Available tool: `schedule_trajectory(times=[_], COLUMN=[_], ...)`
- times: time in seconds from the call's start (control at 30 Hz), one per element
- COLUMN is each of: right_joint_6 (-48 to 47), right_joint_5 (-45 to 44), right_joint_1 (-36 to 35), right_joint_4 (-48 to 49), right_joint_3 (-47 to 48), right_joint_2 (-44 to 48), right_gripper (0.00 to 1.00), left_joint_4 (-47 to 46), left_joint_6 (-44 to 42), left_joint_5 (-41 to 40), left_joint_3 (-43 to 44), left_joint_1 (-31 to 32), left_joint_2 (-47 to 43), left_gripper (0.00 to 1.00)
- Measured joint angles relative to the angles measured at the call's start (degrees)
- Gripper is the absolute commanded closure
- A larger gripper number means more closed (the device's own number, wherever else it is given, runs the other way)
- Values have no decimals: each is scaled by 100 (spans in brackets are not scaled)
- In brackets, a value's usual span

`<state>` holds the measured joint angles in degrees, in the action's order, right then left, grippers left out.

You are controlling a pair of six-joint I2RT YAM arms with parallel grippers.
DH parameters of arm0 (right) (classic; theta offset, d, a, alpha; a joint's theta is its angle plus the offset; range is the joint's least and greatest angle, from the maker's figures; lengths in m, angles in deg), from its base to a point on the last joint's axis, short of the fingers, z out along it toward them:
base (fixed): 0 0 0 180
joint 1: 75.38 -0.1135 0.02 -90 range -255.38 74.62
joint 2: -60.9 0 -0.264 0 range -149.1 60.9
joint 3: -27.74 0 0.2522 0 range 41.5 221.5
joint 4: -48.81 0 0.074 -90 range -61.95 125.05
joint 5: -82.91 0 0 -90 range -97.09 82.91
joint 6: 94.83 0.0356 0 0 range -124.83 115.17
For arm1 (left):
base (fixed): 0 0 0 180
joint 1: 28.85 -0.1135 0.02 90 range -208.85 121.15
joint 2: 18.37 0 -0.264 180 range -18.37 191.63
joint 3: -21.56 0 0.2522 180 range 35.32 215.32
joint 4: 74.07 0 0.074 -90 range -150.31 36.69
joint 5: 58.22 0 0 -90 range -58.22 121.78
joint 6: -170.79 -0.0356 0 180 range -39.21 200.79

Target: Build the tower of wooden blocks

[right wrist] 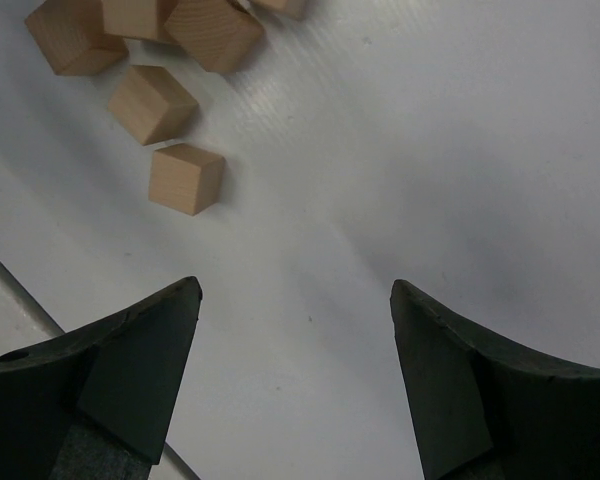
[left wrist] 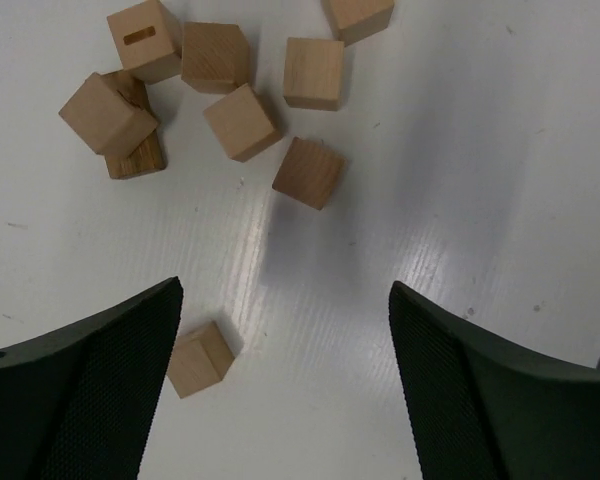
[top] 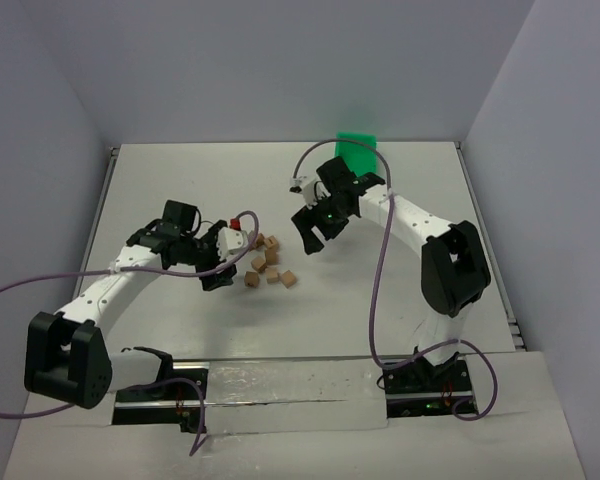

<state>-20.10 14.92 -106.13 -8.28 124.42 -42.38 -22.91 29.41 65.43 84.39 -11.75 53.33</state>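
Observation:
Several loose tan wood blocks (top: 270, 262) lie scattered on the white table between the two arms; no tower shows in any view. My left gripper (top: 216, 264) is open and empty just left of the pile. In the left wrist view it (left wrist: 285, 292) hovers above bare table; one block (left wrist: 200, 358) lies by its left finger, the other blocks (left wrist: 242, 121) lie ahead of it. My right gripper (top: 316, 233) is open and empty to the right of the pile. In the right wrist view it (right wrist: 296, 288) is over bare table, with blocks (right wrist: 185, 178) at the upper left.
A green bin (top: 358, 150) stands at the back of the table, behind the right arm. A red-tipped part (top: 245, 217) on the left wrist sits close to the blocks. Grey walls enclose the table on three sides.

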Motion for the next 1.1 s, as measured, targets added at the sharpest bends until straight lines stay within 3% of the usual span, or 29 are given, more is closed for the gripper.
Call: schedule_trajectory(times=[0.1, 0.23, 0.43, 1.1], right_joint_6=[45, 79, 109, 132], right_joint_5=[88, 133, 206, 316], right_joint_1=[350, 810, 1140, 1139], right_joint_4=[-6, -7, -47, -75], right_joint_3=[0, -1, -2, 0], right_joint_2=[0, 0, 2, 0], right_gripper=[16, 15, 15, 15], left_joint_4=[-92, -137, -200, -697], left_joint_6=[-17, 79, 880, 2794], left_joint_5=[-252, -551, -1056, -1351], left_joint_3=[29, 4, -376, -307], left_joint_1=[327, 694, 1266, 1323], left_joint_2=[150, 157, 211, 1303], left_gripper=[33, 34, 36, 47])
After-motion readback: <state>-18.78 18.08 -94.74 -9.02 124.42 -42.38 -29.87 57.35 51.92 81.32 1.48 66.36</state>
